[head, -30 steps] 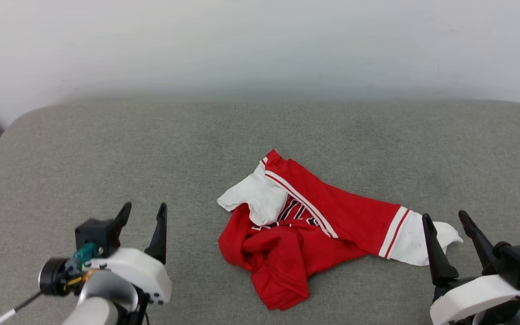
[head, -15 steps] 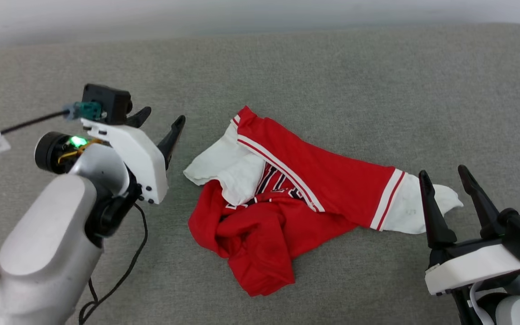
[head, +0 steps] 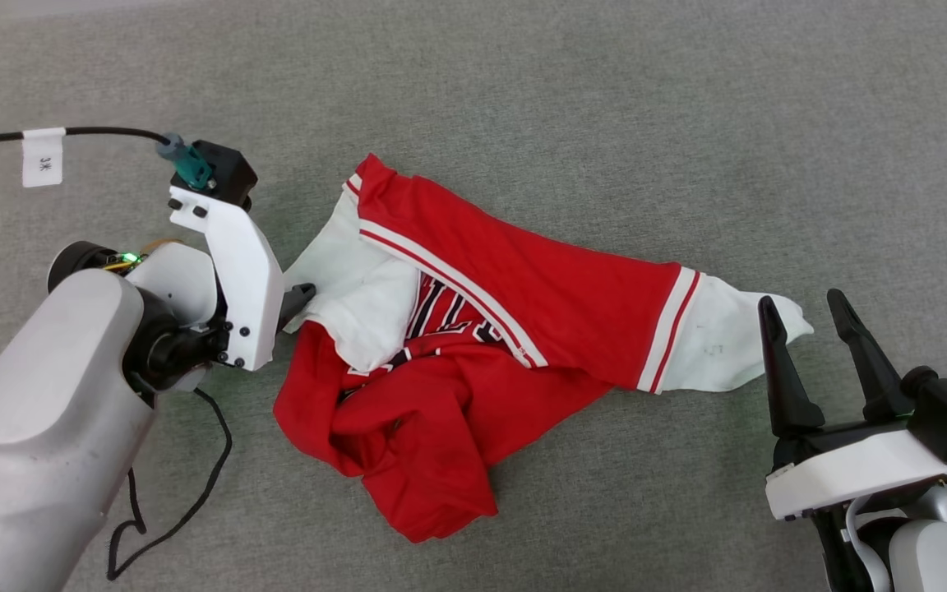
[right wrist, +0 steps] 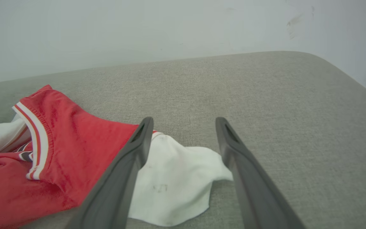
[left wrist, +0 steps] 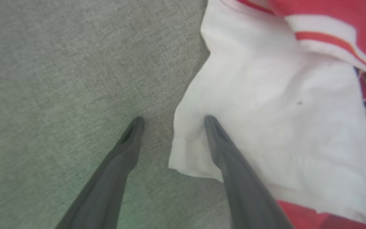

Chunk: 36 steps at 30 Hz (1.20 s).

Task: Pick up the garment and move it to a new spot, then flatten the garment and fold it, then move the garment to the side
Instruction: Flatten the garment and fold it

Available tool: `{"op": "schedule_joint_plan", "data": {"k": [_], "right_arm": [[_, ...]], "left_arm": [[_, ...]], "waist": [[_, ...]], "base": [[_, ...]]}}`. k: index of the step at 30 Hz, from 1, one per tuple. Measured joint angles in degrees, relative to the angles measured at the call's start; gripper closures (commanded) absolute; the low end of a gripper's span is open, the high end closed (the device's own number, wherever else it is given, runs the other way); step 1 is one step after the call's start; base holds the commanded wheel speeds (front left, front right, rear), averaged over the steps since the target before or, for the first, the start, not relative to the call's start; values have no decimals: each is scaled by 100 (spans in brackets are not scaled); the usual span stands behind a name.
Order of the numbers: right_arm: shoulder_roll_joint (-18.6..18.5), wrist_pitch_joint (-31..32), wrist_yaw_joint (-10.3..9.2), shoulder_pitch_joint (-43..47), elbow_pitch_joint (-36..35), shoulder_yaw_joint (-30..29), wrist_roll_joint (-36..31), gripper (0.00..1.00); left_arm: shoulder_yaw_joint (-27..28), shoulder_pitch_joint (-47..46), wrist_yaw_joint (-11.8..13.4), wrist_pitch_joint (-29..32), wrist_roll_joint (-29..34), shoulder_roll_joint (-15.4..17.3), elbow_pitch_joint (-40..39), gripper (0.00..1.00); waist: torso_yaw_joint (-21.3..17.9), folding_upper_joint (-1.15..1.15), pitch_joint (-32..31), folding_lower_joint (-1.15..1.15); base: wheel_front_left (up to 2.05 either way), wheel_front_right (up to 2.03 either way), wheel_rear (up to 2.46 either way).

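The garment [head: 556,304] lies crumpled on the grey upholstered surface [head: 605,123], red with white sleeves and striped trim, its black lettering partly folded under. My left gripper [head: 297,300] is low at its left white sleeve [head: 358,296], mostly hidden behind its white mount. In the left wrist view the gripper [left wrist: 174,118] is open astride the sleeve's edge. One finger [left wrist: 227,152] is over the white cloth [left wrist: 265,111] and the other over bare fabric. My right gripper [head: 802,316] stands open beside the right white sleeve [head: 712,345], holding nothing. In the right wrist view that sleeve [right wrist: 176,178] lies under the open gripper [right wrist: 184,119].
A black cable with a white label [head: 42,156] runs from my left wrist across the upper left. Another loop of cable [head: 169,510] trails under the left forearm. In the right wrist view a pale wall [right wrist: 138,31] rises behind the surface, whose rounded edge [right wrist: 345,73] drops off at right.
The head camera has tilted down, shifting the whole picture. My left arm has reached forward and lowered its open gripper to the white sleeve's edge. The right gripper stays beside the other sleeve.
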Motion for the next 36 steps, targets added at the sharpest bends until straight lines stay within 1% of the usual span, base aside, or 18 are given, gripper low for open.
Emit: {"op": "schedule_joint_plan", "data": {"k": [1, 2, 3, 4, 5, 8, 12, 17, 20, 24, 26, 30, 32, 36], "right_arm": [[0, -5, 0, -5, 23, -5, 1, 0], [0, -21, 0, -16, 47, -7, 8, 0], [0, -30, 0, -35, 66, -10, 26, 0], [0, -38, 0, -46, 88, -21, 34, 0], [0, -46, 0, -62, 111, -26, 34, 0], [1, -46, 0, -84, 170, -62, 43, 0], [1, 22, 0, -85, 230, -146, 83, 0], [5, 309, 0, 28, 332, -371, 155, 0], [5, 656, 0, 68, 431, -550, 226, 0], [5, 1447, 0, 124, 633, -870, 360, 0], [-81, 1976, 0, 106, 745, -911, 434, 0], [-364, 3017, 0, 59, 846, -832, 603, 0], [-480, 3440, 0, -12, 853, -756, 679, 0], [-672, 4027, 0, -238, 983, -601, 772, 0]], "left_arm": [[-25, -30, 1, 103, -1, 3, 29, 0], [-55, -65, 1, 219, -3, 5, 64, 3], [-77, -83, 2, 327, -44, -3, 103, 42], [-77, -85, 3, 389, -111, -18, 133, 64], [-80, -82, 9, 399, -142, -31, 154, 100], [-122, 9, 33, 277, -110, -81, 181, 100], [-168, 222, 114, -358, 157, -155, 177, 100], [-121, 530, 483, -1252, 480, -243, 100, 100], [-44, 692, 676, -1657, 593, -243, -90, 100], [68, 857, 884, -2084, 686, -225, -477, 100], [149, 948, 979, -2238, 686, -212, -704, 100], [256, 1070, 1138, -2412, 715, -143, -1141, 100], [267, 1115, 1199, -2449, 727, -122, -1358, 100], [256, 1127, 1267, -2449, 779, -78, -1673, 100]], "waist": [[-17, 0, 14, 0], [-30, 0, 22, 0], [-39, 0, 24, 0], [-43, 0, 17, 0], [-44, 0, 7, 0], [-31, 0, -43, 0], [26, 0, -176, 0], [157, 0, -442, 0], [270, 0, -621, 0], [432, 0, -844, 0], [518, 0, -935, 0], [701, 0, -1022, 0], [788, 0, -1014, 0], [915, 0, -890, 0]], "base": [[0, 0, 0], [0, 0, 0], [0, 0, 0], [0, 0, 0], [0, 0, 0], [0, 0, 0], [0, 0, 0], [0, 0, 0], [0, 0, 0], [0, 0, 0], [0, 0, 0], [0, 0, 0], [0, 0, 0], [0, 0, 0]]}}
